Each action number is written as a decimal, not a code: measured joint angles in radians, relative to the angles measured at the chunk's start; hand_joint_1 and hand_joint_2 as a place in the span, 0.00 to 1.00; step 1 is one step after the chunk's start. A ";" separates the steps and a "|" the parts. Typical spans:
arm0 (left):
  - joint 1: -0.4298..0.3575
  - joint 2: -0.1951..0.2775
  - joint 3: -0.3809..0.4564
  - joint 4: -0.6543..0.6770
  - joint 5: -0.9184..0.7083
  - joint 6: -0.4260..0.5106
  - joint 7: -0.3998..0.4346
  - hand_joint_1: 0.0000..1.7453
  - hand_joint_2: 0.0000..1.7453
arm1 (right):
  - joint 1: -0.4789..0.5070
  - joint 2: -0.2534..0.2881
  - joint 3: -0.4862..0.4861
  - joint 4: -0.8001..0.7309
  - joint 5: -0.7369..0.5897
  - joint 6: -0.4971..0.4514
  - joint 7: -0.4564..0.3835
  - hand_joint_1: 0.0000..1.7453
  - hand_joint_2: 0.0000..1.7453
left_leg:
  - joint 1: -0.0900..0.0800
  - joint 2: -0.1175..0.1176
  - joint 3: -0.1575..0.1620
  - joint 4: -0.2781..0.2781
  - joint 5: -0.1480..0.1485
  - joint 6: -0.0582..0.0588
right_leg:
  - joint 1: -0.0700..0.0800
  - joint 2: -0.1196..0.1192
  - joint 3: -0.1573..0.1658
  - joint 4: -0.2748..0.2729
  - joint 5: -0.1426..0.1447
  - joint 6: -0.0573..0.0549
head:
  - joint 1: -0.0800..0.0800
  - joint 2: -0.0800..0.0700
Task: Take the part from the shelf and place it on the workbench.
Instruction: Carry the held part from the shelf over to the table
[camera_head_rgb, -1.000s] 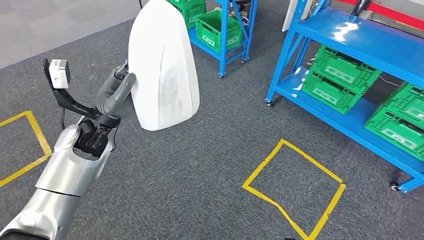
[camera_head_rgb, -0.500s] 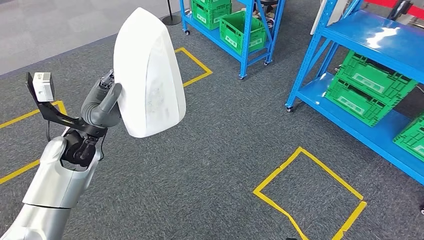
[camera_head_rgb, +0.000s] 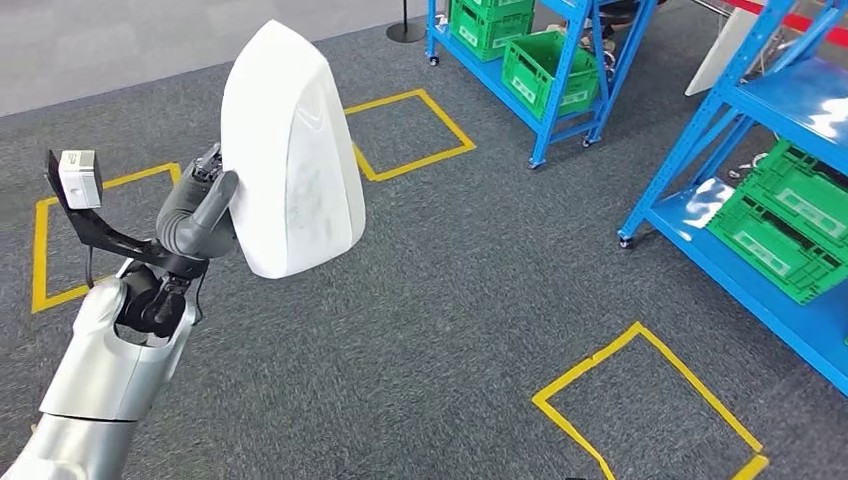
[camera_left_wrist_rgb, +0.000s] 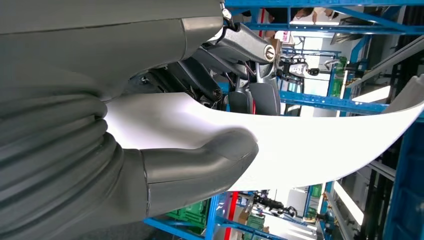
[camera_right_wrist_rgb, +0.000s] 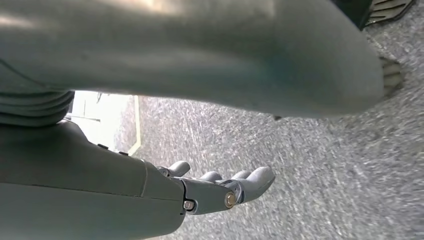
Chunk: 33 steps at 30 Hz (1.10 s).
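Left hand (camera_head_rgb: 198, 213) grips white part (camera_head_rgb: 290, 150), thumb pressed on its face. View has swung; blue shelves (camera_head_rgb: 745, 150) now farther right: carrying continues.

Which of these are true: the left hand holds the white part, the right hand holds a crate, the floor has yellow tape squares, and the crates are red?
1. The left hand holds the white part. True.
2. The right hand holds a crate. False: it holds nothing, fingers apart, above the carpet.
3. Yellow tape squares mark the floor. True.
4. The crates on the blue shelves are red. False: they are green.
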 joint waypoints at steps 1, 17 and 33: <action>0.000 -0.006 0.000 0.001 0.001 0.000 0.002 1.00 1.00 | 0.000 0.000 0.000 0.000 -0.001 -0.002 0.000 0.00 0.00 | -0.001 -0.010 -0.001 0.001 0.000 0.002 | 0.000 0.007 -0.036 0.066 -0.023 0.002 | 0.002 0.000; -0.052 -0.044 -0.010 0.065 0.032 -0.007 0.007 1.00 1.00 | -0.003 0.001 -0.007 0.000 -0.012 -0.016 0.000 0.00 0.00 | 0.003 -0.003 -0.136 0.280 -0.131 -0.052 | 0.001 -0.017 0.060 -0.180 0.122 -0.054 | -0.005 0.000; -0.062 -0.068 -0.006 0.087 0.001 -0.006 -0.009 1.00 1.00 | 0.001 0.001 -0.008 0.000 -0.005 -0.003 -0.015 0.00 0.00 | -0.002 -0.029 0.004 0.014 -0.013 0.003 | 0.003 0.009 -0.077 0.119 -0.019 -0.003 | 0.005 0.000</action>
